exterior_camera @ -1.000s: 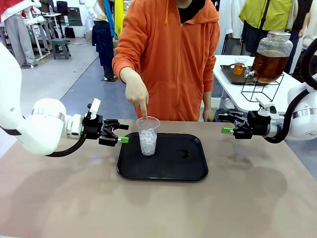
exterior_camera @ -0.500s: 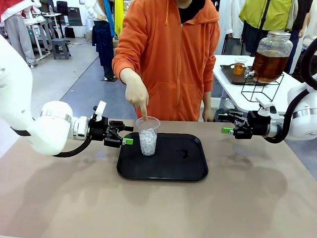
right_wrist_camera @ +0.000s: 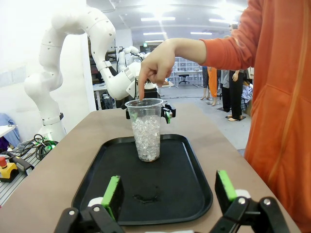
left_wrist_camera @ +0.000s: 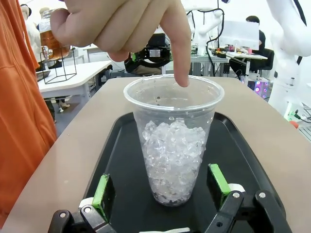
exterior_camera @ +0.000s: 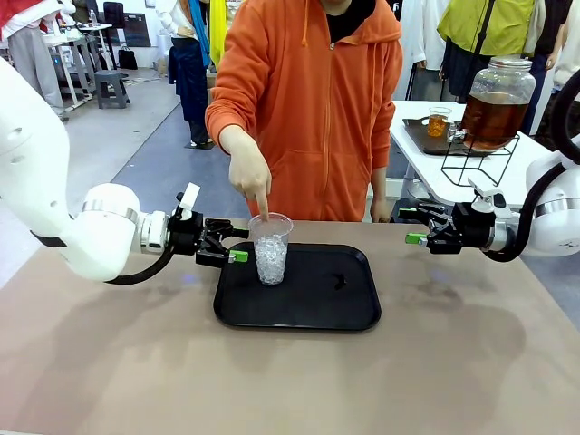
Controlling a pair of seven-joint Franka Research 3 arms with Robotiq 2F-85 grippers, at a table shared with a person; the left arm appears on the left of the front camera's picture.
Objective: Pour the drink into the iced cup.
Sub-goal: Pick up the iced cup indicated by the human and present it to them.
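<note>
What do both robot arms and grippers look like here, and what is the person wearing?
The left arm and right arm are glossy white, rounded, with a silver wrist ring and a looping black cable. The left gripper and right gripper are black, two-fingered, with green pads. The person wears an orange hoodie with long sleeves.

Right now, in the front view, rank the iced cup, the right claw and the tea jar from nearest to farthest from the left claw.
1. Iced cup, just beside the left claw.
2. Right claw, across the table.
3. Tea jar, on the far side table.
</note>
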